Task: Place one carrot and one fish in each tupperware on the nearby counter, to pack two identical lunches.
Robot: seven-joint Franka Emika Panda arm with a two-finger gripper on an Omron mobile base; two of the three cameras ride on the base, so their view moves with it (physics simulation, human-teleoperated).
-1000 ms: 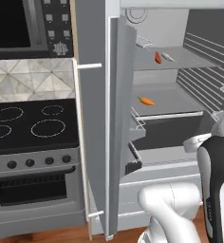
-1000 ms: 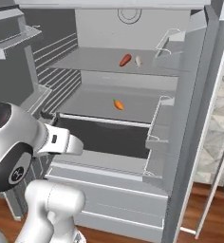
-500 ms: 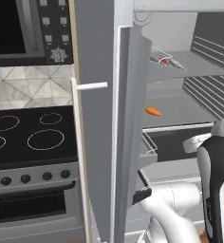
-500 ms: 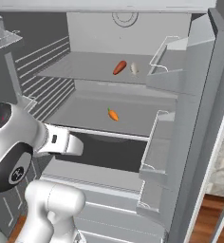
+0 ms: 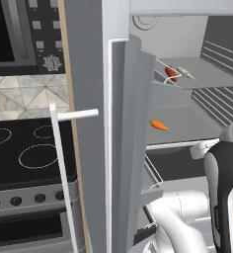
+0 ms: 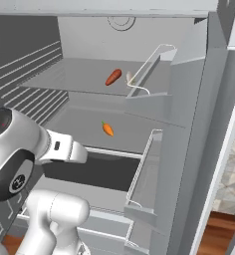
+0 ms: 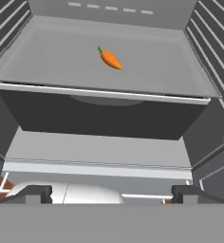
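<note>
A bright orange carrot (image 7: 110, 58) with a green top lies on the fridge's middle shelf (image 7: 52, 61), also seen as the carrot (image 5: 159, 125) and carrot (image 6: 107, 129). On the upper shelf lie a red-orange tapered piece (image 6: 113, 77), carrot or fish I cannot tell, and a slim silver-grey fish (image 5: 186, 73) beside it. My gripper (image 7: 111, 194) is open, its fingertips (image 7: 38, 193) wide apart with nothing between them. It hangs in front of the fridge, below and short of the carrot. Both tupperware trays and the counter are out of view.
The open left fridge door (image 5: 123, 148) stands edge-on between the stovetop (image 5: 19, 153) and the fridge interior. On the right door, wire-railed bins (image 6: 147, 174) jut inward. A dark drawer (image 7: 104, 116) sits under the middle shelf.
The whole picture has shifted and the fridge interior looms larger, so the base has driven closer. Carrot and shelf items lie where they were.
</note>
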